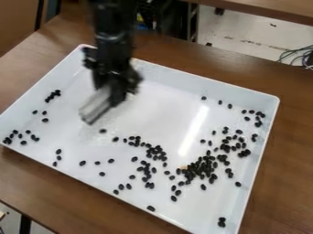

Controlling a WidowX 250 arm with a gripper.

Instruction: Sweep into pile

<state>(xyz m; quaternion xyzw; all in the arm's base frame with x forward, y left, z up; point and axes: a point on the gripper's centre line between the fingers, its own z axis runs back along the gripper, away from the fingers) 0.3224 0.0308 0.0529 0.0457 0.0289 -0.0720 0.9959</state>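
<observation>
The gripper [115, 93] hangs over the upper left part of the white tray [165, 98], blurred, with a pale grey, flat sweeping tool [96, 106] at its lower end. Black beans are scattered over the tray. The densest heap of beans [200, 167] lies at the lower right, and a looser band of beans [147, 169] runs through the lower middle. Small groups lie along the left side and by the right wall. How the tool is held is hidden by blur.
The tray's raised walls surround the beans on a brown wooden table [293, 151]. Cables [299, 55] lie at the upper right beyond the table, and another wooden surface [269, 9] stands at the top.
</observation>
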